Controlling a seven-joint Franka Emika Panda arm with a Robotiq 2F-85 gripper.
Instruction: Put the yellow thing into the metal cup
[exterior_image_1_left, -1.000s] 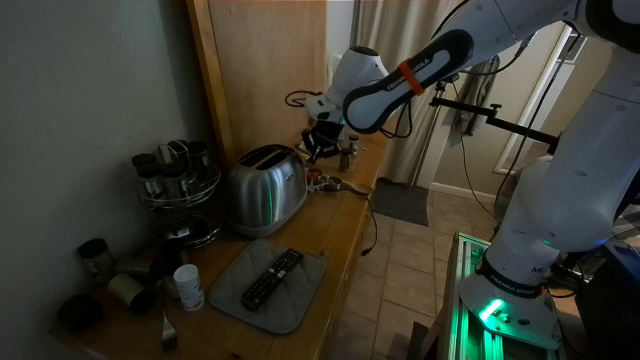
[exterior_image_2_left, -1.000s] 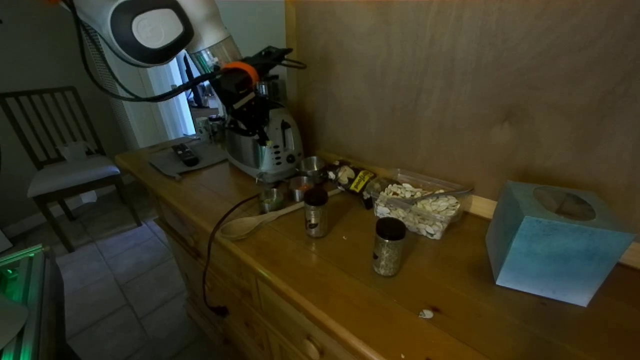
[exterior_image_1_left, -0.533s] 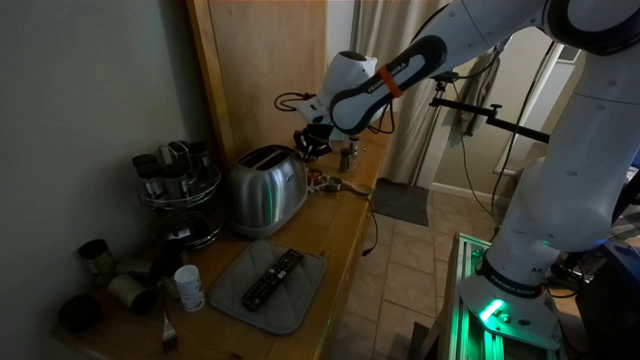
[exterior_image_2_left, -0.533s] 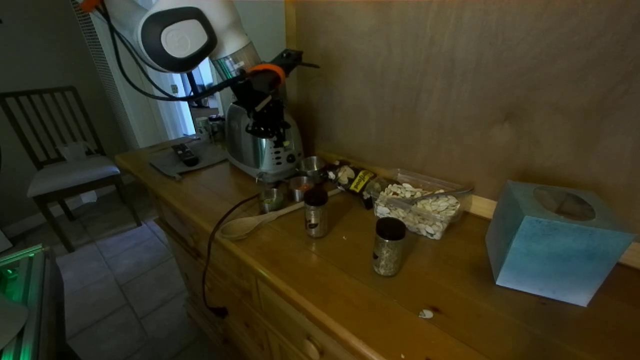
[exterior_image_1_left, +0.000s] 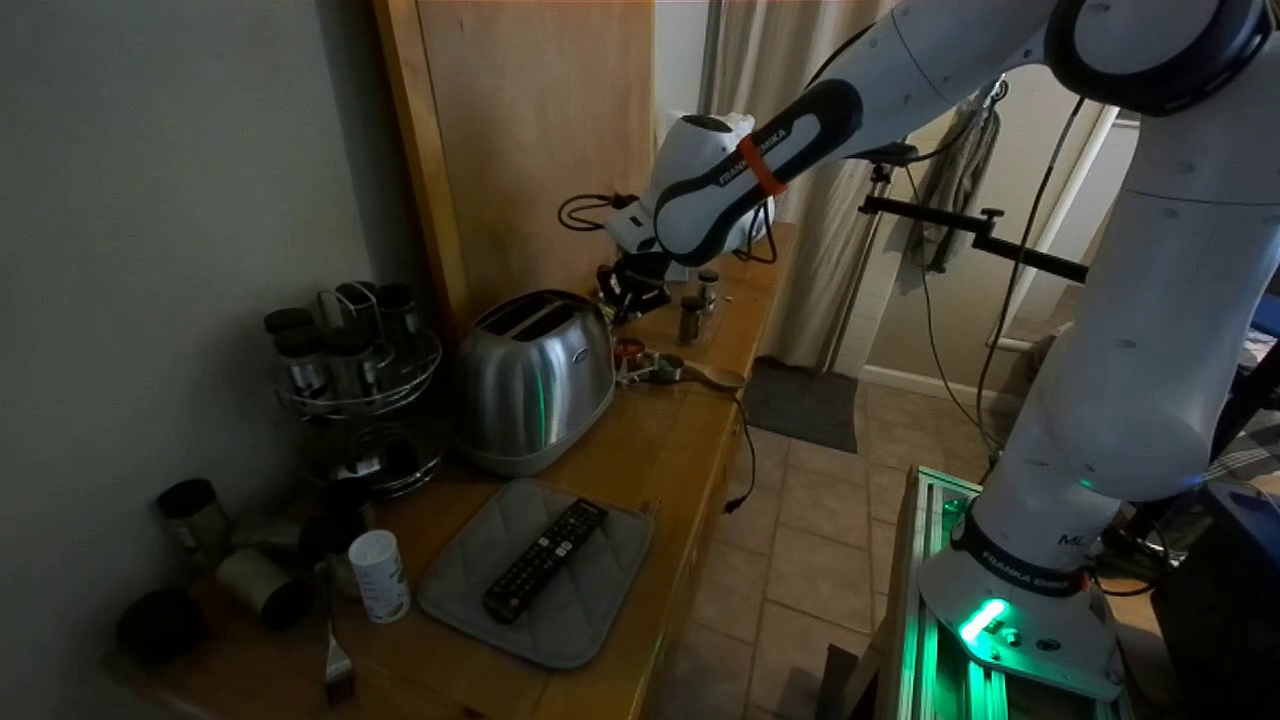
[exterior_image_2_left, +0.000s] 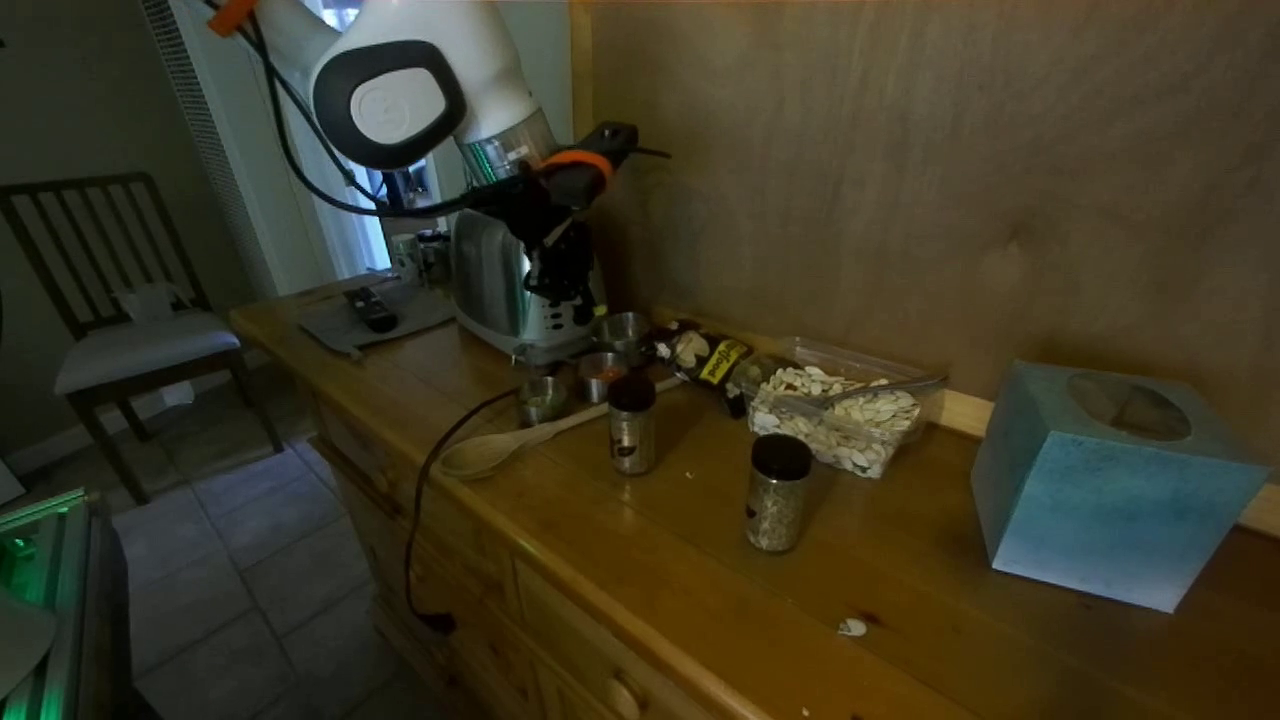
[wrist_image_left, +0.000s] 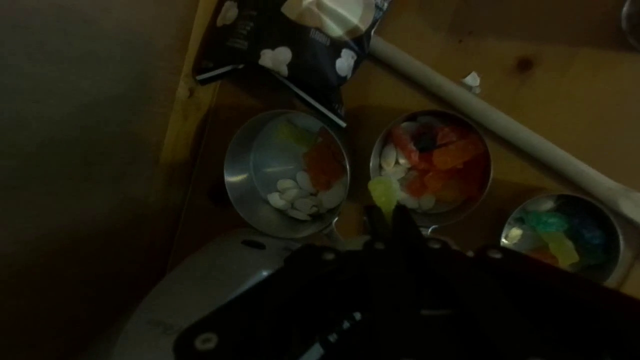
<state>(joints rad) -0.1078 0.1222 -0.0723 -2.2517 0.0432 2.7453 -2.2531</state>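
Observation:
My gripper (wrist_image_left: 385, 217) is shut on a small yellow gummy-like thing (wrist_image_left: 383, 194), which sticks out past the fingertips. Three small metal cups are below. The cup nearest the wall (wrist_image_left: 245, 200) holds seeds and orange and yellow pieces. The middle cup (wrist_image_left: 452, 216) holds seeds and red and orange pieces. The right cup (wrist_image_left: 515, 212) holds green, blue and yellow pieces. In the wrist view the yellow thing overlaps the middle cup's left edge. In an exterior view the gripper (exterior_image_2_left: 585, 305) is in front of the toaster, just above the back cup (exterior_image_2_left: 622, 338).
The shiny toaster (exterior_image_1_left: 540, 385) stands right beside the gripper. A black snack bag (wrist_image_left: 300, 55) and a wooden spoon (wrist_image_left: 450, 90) lie by the cups. Two spice jars (exterior_image_2_left: 632, 430), a tub of seeds (exterior_image_2_left: 850, 430) and a blue tissue box (exterior_image_2_left: 1110, 510) stand farther along.
In an exterior view my gripper has moved right and down, from in front of the toaster's side toward the cups. The yellow thing stays in its fingertips. The cups have not moved.

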